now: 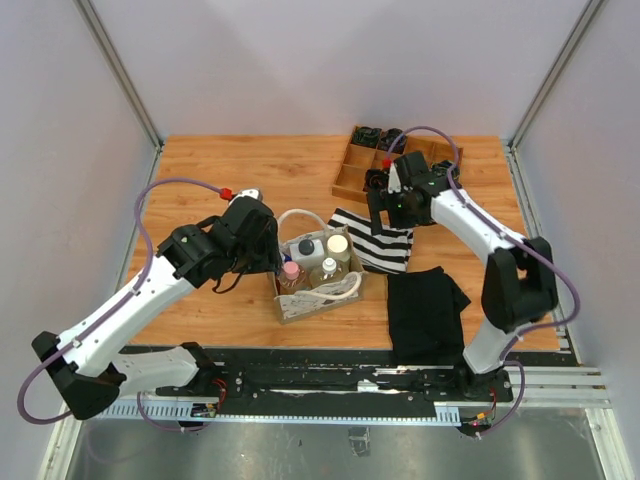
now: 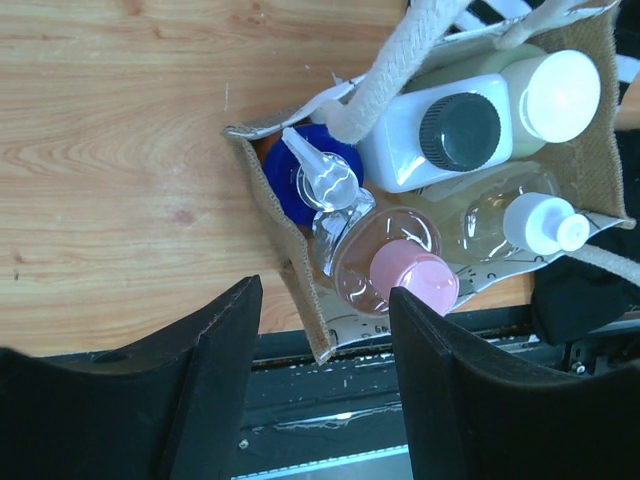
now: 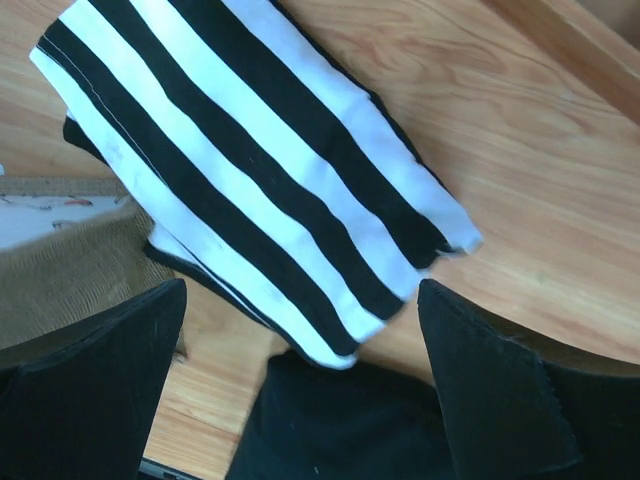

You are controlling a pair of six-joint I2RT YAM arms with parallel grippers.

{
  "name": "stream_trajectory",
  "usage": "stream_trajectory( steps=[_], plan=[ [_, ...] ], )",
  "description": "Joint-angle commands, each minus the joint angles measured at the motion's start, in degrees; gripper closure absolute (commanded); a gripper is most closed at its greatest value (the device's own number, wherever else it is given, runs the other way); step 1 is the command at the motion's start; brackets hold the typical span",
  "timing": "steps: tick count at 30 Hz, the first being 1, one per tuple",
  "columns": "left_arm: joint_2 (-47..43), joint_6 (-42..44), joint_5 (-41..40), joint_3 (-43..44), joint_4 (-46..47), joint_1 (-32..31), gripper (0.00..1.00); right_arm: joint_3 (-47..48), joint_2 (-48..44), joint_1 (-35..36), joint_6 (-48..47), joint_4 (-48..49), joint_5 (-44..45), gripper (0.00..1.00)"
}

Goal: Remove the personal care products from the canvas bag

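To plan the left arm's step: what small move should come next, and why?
Probably shift the left jaws over the pink-capped bottle. They stand open and empty, the near wall of the bag lies between them, and this bottle is the nearest one.

Left arm [image 1: 150,290]: stretched forward and inward, wrist angled down, jaws parted halfway. Right arm [image 1: 480,230]: elbow raised, reaching forward, jaws parted wide.
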Motion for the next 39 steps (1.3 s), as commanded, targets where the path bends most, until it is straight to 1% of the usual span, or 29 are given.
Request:
stream_trajectory(
  steps=[1, 6, 10, 12, 14, 18, 19, 20, 23, 26, 28, 32, 34, 36, 39],
  plan=[
    [-2.71, -1.52, -3.77, 3.78, -2.48, -0.49, 0.42, 8.14, 9.36, 1.07, 1.26, -1.5, -6.27, 0.0],
    [-4.1, -2.36, -5.8, 6.0, -4.72, -0.51, 0.4, 13.23, 17.19, 4.6, 2.2, -3.04, -2.41, 0.01],
    [-4.78, -2.5, -6.28, 6.9, -5.55, -0.5, 0.4, 15.39, 25.59, 4.21, 4.12, -6.08, -0.72, 0.01],
    [-5.12, -2.72, -6.37, 6.84, -6.07, -0.49, 0.4, 13.38, 26.58, 3.36, 4.33, -6.55, 1.73, 0.02],
    [-5.38, -3.09, -7.43, 6.95, -7.48, -0.49, 0.4, 8.12, 25.22, 0.92, 4.51, -4.57, 4.46, 0.02],
    [-5.51, -3.04, -10.46, 8.26, -10.51, -0.49, 0.39, -1.77, 21.84, -8.17, 4.4, -4.01, 6.13, 0.02],
    [-5.7, -2.97, -10.43, 8.42, -10.48, -0.49, 0.39, -3.79, 20.78, -10.78, 4.15, -4.12, 6.24, 0.03],
    [-5.96, -2.82, -10.17, 8.48, -10.09, -0.49, 0.39, -5.49, 19.43, -13.46, 4.1, -4.26, 6.66, 0.0],
    [-6.3, -2.59, -9.2, 8.69, -9.12, -0.49, 0.39, -9.41, 14.97, -20.52, 4.3, -5.8, 9.06, 0.02],
    [-5.93, -2.29, -8.75, 9.83, -9.53, -0.49, 0.39, -11.42, 10.34, -26.96, 4.17, -7.3, 10.38, 0.02],
    [-5.79, -2.23, -8.69, 10.87, -10.23, -0.49, 0.39, -11.49, 8.46, -31.62, 5.19, -8.55, 12.99, 0.02],
    [-6.02, -2.34, -8.84, 13.19, -12.28, -0.49, 0.39, -8.78, 6.66, -39.78, 8.94, -11.72, 18.59, 0.02],
    [-6.21, -2.36, -9.34, 13.89, -13.05, -0.51, 0.39, -6.77, 5.14, -40.69, 10.3, -12.99, 23.87, 0.02],
    [-6.32, -2.65, -9.74, 14.03, -13.6, -0.55, 0.39, -5.78, 1.25, -40.68, 11.91, -12.4, 26.22, 0.02],
    [-6.4, -3.09, -9.6, 13.22, -12.82, -0.5, 0.39, -5.81, -8.34, -37.41, 10.62, -10.31, 23.04, 0.02]
  ],
)
